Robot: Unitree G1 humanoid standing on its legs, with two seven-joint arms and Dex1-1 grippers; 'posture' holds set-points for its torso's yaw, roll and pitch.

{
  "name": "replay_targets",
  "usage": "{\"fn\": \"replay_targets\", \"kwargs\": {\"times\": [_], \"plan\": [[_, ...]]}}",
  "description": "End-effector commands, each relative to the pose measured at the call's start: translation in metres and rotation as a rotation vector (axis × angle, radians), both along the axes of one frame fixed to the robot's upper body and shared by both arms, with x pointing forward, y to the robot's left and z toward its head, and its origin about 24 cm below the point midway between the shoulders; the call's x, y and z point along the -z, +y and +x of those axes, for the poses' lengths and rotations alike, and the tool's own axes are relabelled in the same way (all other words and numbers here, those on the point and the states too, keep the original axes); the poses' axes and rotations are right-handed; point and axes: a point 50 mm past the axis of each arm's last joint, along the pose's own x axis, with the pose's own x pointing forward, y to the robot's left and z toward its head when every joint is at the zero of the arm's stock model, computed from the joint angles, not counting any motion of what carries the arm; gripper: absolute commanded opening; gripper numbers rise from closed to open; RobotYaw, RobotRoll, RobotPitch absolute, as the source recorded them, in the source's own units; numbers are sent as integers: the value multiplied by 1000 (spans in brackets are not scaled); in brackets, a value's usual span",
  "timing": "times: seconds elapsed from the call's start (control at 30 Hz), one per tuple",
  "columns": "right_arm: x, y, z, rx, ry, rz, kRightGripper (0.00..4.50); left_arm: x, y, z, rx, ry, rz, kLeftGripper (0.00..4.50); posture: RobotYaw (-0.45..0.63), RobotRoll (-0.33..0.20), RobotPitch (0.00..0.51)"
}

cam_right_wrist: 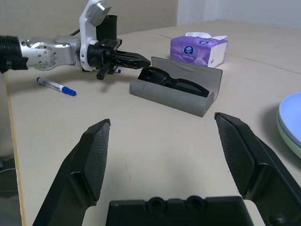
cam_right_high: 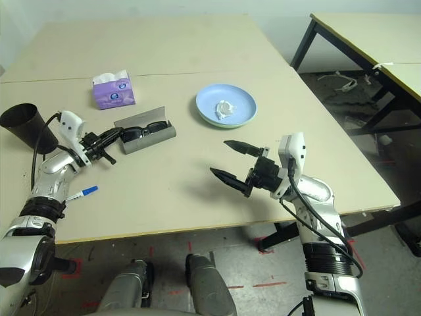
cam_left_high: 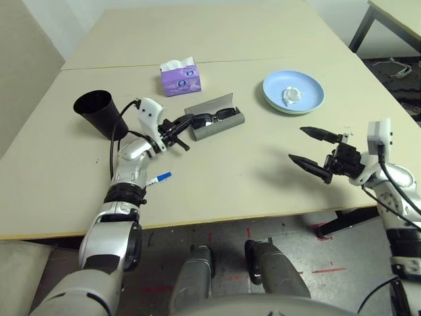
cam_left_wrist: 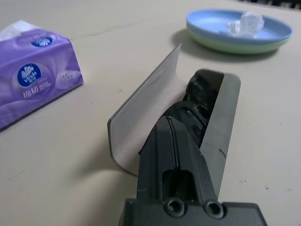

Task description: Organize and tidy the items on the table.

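Note:
The grey glasses case (cam_left_high: pixel 220 126) lies open on the table (cam_left_high: pixel 237 178) with the black sunglasses (cam_left_high: pixel 214 116) inside it. My left gripper (cam_left_high: pixel 190 119) is shut, its tip at the left end of the sunglasses, with nothing held between the fingers (cam_left_wrist: pixel 171 141). The black cup (cam_left_high: pixel 99 112) stands left of that arm. One marker (cam_left_high: pixel 160 178) with a blue cap lies by the left forearm. The light-blue plate (cam_left_high: pixel 309 85) sits on the light-green plate (cam_left_high: pixel 279 107) and carries the paper wad (cam_left_high: pixel 290 96). My right gripper (cam_left_high: pixel 297 143) hovers open, well right of the case.
A purple tissue box (cam_left_high: pixel 179 77) stands just behind the case. A seam (cam_left_high: pixel 263 60) crosses the tabletop behind it. Another table (cam_right_high: pixel 368 33) with black legs stands at the back right. The near table edge (cam_left_high: pixel 230 220) runs under both forearms.

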Motion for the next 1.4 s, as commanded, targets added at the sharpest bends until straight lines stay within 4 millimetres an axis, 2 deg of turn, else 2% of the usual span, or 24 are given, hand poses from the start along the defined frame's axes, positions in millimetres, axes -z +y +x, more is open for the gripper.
{"fn": "replay_targets", "kwargs": {"times": [0.03, 0.43, 0.6, 0.73, 0.97, 1.1, 1.23, 1.4], "plan": [[2, 4, -2, -10, -1, -10, 4500, -4, -1, 3, -6, 49, 78, 15, -205, 0, 148], [0, 6, 1, -3, -12, -7, 4500, -8, -6, 1, 24, 103, 209, 15, -205, 0, 142], [-1, 6, 2, 0, -14, -7, 4500, -10, -6, 0, 30, 106, 175, 15, -202, 0, 139], [0, 7, 3, -1, -13, -4, 4500, -19, -6, 1, 19, 83, 109, 15, -196, 0, 140], [3, 8, 3, -6, -7, -5, 4500, -48, 5, 4, -41, 1, 23, 15, -197, 0, 144], [5, 7, 3, -6, -7, -12, 4500, -59, 10, -2, -68, -30, -9, 15, -202, 0, 144], [7, 7, 1, -8, -4, -16, 4500, -65, 25, -8, -157, -58, -20, 15, -194, 0, 142], [8, 8, 1, -14, -2, -18, 4500, -59, 40, -5, -272, -34, 39, 15, -196, 0, 144]]}}
